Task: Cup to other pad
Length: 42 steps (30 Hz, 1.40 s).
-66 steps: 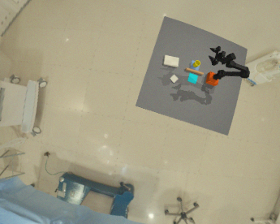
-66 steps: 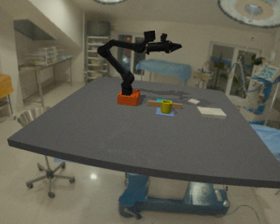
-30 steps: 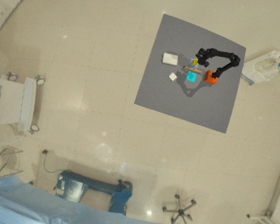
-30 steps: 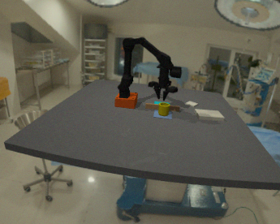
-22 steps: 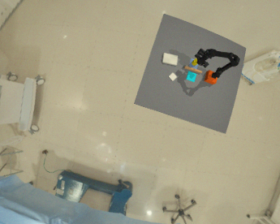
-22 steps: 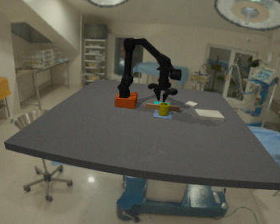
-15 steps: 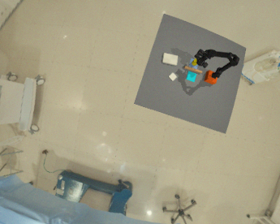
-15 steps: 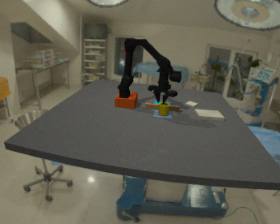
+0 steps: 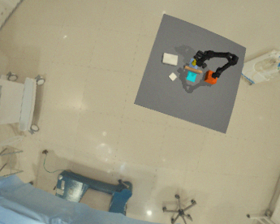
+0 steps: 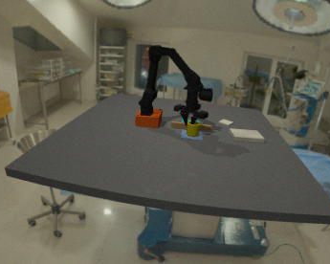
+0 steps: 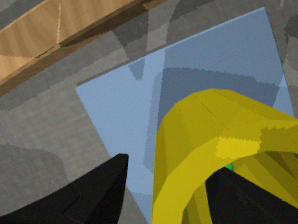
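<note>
The yellow cup (image 9: 194,62) (image 10: 193,129) (image 11: 200,117) stands upright on the blue pad (image 10: 185,136) (image 11: 125,100). A green marble (image 11: 229,167) shows inside it in the wrist view; the rest of the inside is mostly hidden. My gripper (image 10: 189,122) (image 11: 167,168) is partly open, pointing down at the cup. In the wrist view one finger is outside the near wall and the other overlaps the cup's mouth, with the rim between them and a gap beside the outer finger. The other pad, cyan (image 9: 191,76), lies beyond the wooden bar (image 9: 193,69) (image 10: 178,125) (image 11: 30,37).
The wooden bar stands between the two pads. A larger white block (image 9: 170,59) (image 10: 247,135) and a small white block (image 9: 173,76) (image 10: 226,122) lie on the grey table (image 9: 177,32) (image 10: 108,163). The arm's orange base (image 9: 210,77) (image 10: 148,119) is beside the cyan pad.
</note>
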Available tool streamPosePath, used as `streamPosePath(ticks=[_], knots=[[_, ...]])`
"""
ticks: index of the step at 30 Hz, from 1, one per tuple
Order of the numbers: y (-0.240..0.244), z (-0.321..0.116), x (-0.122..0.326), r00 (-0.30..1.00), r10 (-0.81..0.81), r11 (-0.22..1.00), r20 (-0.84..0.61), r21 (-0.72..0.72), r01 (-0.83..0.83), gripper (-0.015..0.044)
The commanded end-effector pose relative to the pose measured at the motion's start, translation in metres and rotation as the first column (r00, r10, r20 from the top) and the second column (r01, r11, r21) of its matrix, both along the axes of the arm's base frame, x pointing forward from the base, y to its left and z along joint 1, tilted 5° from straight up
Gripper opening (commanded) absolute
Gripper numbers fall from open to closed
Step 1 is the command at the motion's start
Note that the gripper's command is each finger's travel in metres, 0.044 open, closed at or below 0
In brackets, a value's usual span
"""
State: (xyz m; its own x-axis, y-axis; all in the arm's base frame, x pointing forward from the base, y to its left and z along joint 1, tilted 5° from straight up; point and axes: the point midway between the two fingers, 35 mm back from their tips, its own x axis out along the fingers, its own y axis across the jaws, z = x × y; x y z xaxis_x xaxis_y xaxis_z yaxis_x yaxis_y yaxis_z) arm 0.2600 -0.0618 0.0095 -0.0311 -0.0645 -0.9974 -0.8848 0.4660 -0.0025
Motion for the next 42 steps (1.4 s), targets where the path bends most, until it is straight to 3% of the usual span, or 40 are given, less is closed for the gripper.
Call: streamPosePath(ticks=[1,8,32,42], knots=[[-0.001,-0.007,-0.002,1.0,0.002,1.0,-0.003,-0.004,-0.002,0.0167],[-0.002,-0.012,-0.003,1.0,0.002,1.0,-0.003,-0.004,-0.002,0.0167],[-0.001,-0.01,-0.002,1.0,0.0,1.0,-0.003,0.001,0.0,0.0],[0.001,0.02,-0.001,1.0,0.001,1.0,-0.003,-0.001,-0.001,0.0]])
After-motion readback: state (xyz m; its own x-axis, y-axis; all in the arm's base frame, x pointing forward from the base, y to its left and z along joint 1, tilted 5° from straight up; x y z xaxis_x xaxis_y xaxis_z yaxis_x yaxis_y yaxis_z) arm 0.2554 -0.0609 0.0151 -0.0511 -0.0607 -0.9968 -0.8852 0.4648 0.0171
